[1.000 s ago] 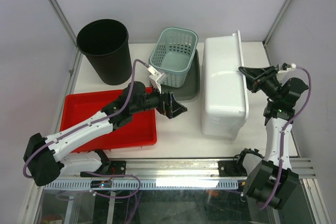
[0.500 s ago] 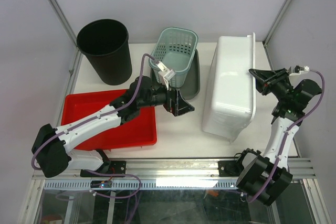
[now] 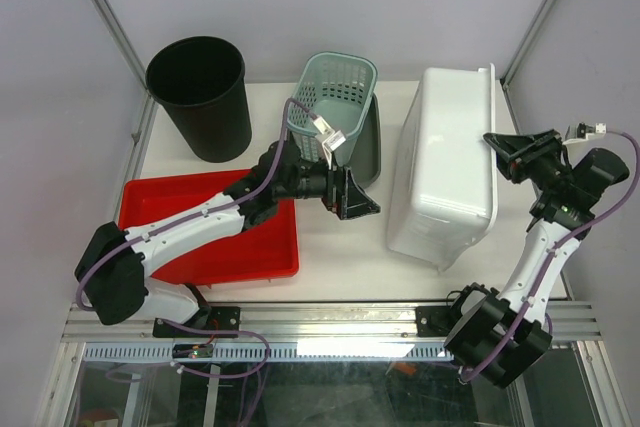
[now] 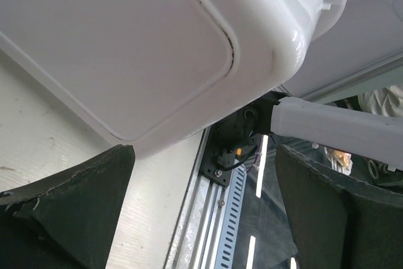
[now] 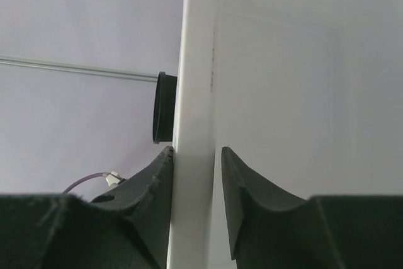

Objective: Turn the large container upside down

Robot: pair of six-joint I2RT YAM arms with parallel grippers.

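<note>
The large white container stands tipped on its side at the right of the table, its base facing left and its rim to the right. My right gripper is partly open around that rim and is opening. In the right wrist view the rim runs between my right gripper's fingers. My left gripper is open and empty, just left of the container and apart from it. In the left wrist view the container's base fills the top, above my left gripper.
A black bin stands at the back left. A teal basket sits in a grey tray at the back middle. A red tray lies under my left arm. A metal rail runs along the front edge.
My right gripper has moved right with the rim and the white container has tipped further that way. My left arm has reached right, closer to the container's base.
</note>
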